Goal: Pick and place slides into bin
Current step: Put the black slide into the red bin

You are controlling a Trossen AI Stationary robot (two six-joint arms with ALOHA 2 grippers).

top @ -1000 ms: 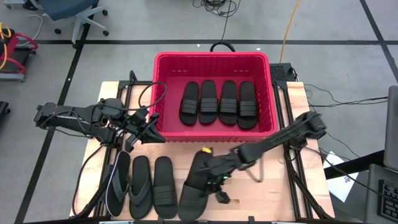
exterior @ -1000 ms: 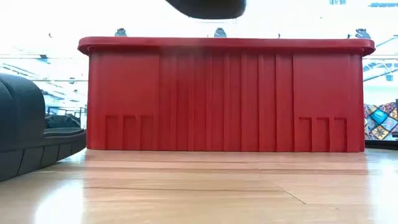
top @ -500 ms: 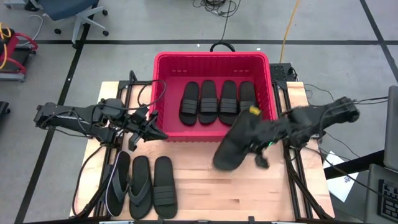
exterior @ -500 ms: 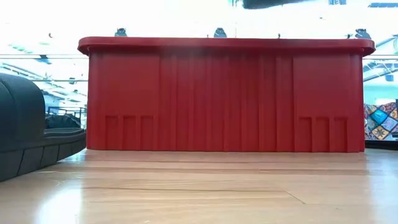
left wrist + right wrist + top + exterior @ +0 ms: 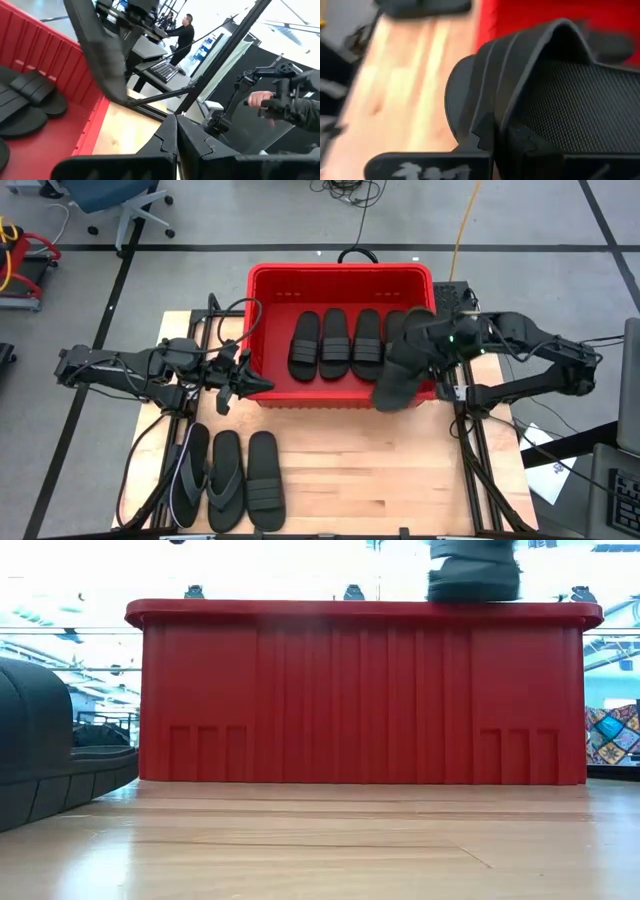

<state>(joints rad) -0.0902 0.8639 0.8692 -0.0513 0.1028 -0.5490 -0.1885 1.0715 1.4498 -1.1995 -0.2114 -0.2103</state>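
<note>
The red bin (image 5: 341, 274) stands at the table's far middle with several black slides (image 5: 336, 343) lying flat on its floor. My right gripper (image 5: 428, 345) is shut on another black slide (image 5: 402, 368) above the bin's near right corner; it also shows in the low view (image 5: 474, 570) above the rim. Two flip-flops (image 5: 208, 478) and one slide (image 5: 265, 490) lie soles down at the near left. My left gripper (image 5: 262, 386) is shut and empty at the bin's near left corner. My right gripper pinches the slide by the side of its ribbed strap (image 5: 492, 107) between its two fingers, coming from the table's right. The slide is lifted clear and tilted, one end over the bin (image 5: 422, 322), the other end (image 5: 386, 396) hanging lower, outside the near wall.
The bin's near wall (image 5: 360, 700) fills the low view, with a slide (image 5: 40, 755) at its left. Bare wood (image 5: 370, 480) lies at the near middle and right. A person (image 5: 185, 30) shows in the room beyond the table.
My right gripper has lifted the slide off the table's near middle and carried it up and toward the far right, to above the bin's near right corner. The slide now hangs tilted across the rim.
</note>
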